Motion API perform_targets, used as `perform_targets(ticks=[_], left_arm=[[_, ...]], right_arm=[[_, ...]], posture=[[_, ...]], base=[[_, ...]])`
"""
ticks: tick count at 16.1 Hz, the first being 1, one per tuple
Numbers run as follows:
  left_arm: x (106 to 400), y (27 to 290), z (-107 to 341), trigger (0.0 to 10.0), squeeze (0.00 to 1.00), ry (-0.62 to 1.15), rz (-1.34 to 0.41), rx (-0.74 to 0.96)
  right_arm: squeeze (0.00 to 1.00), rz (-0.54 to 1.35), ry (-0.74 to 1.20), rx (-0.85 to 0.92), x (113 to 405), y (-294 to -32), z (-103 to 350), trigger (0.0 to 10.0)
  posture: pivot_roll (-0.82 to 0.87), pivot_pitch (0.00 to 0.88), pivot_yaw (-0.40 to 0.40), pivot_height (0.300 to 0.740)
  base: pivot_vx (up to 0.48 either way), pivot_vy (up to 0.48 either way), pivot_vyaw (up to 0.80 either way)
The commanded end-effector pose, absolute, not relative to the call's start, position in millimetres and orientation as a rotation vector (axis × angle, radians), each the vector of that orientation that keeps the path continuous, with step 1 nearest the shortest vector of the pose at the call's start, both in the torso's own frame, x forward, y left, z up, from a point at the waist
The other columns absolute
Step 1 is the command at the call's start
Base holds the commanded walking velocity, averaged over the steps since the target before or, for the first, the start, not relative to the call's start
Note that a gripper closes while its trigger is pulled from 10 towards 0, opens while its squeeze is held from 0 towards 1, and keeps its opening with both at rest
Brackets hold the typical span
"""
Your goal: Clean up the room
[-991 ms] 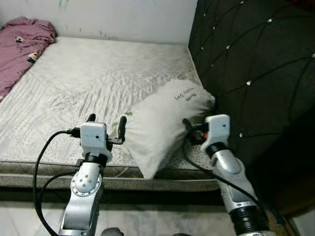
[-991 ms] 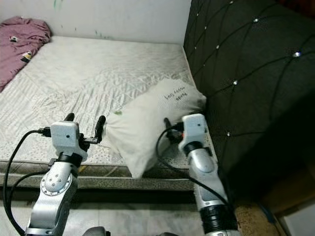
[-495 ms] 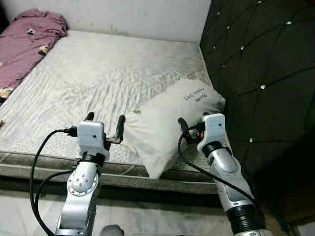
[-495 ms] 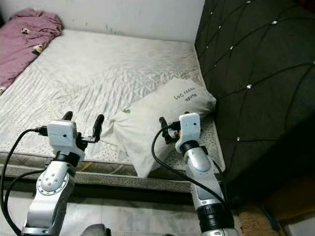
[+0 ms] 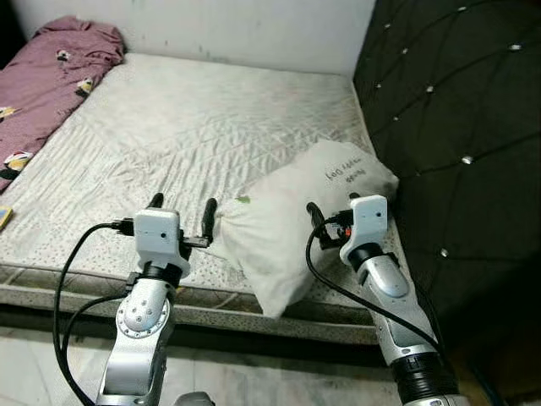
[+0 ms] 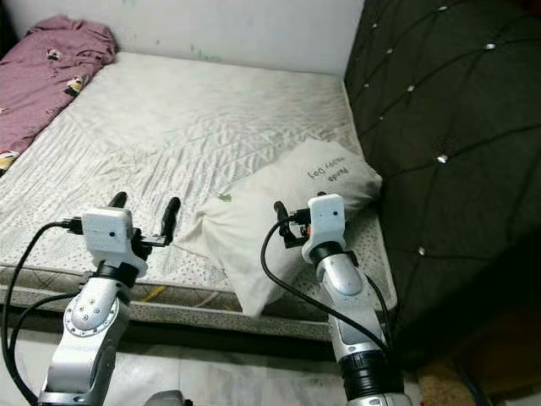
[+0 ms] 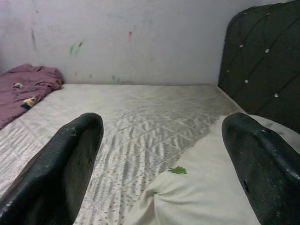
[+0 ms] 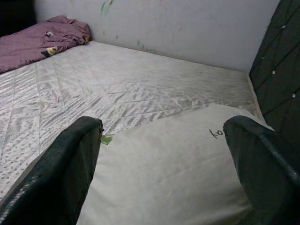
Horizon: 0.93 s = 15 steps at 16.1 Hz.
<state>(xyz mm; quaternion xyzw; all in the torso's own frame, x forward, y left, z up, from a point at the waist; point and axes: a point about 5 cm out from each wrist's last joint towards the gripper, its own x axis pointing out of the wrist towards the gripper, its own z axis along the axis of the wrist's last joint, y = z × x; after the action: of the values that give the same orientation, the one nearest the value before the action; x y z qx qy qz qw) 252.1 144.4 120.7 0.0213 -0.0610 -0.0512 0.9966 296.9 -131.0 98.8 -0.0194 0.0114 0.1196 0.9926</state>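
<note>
Both our grippers, left gripper (image 5: 181, 211) and right gripper (image 5: 331, 213), sit spread and empty beside the cream fabric pillow (image 5: 292, 218) overhanging the quilted grey mattress (image 5: 186, 127) edge, so a shallow pinch could drag it floorward.

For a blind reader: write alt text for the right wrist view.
A white pillow with dark handwriting lies on a quilted mattress, framed by the right claw's two open black fingers. A purple blanket is bunched at the far end by a pale wall, and a dark tufted headboard rises beside the pillow.
</note>
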Motion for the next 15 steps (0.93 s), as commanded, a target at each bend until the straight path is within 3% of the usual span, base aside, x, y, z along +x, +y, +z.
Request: perform_targets(ticks=[1, 8, 13, 15], left_arm=[[252, 142, 124, 10.0, 0.00, -0.135, -0.114, 0.039], [252, 141, 122, 10.0, 0.00, -0.129, -0.109, 0.034], [251, 151, 119, 10.0, 0.00, -0.112, -0.014, 0.046], [248, 163, 119, 10.0, 0.00, -0.100, 0.054, 0.032]], right_arm=[[0.00, 0.247, 0.000, -0.053, 300, -131, 105, 10.0], [0.00, 0.245, 0.003, -0.057, 300, -133, 104, 10.0], [0.00, 0.245, 0.001, -0.065, 299, -135, 103, 10.0], [0.00, 0.258, -0.003, -0.078, 298, -131, 102, 10.0]], posture=[[0.00, 0.021, -0.063, 0.740], [0.00, 0.014, -0.067, 0.740], [0.01, 0.007, -0.069, 0.740], [0.01, 0.010, -0.052, 0.740]], base=[[0.311, 0.000, 0.00], [0.298, 0.000, 0.00], [0.000, 0.000, 0.00], [0.000, 0.000, 0.80]])
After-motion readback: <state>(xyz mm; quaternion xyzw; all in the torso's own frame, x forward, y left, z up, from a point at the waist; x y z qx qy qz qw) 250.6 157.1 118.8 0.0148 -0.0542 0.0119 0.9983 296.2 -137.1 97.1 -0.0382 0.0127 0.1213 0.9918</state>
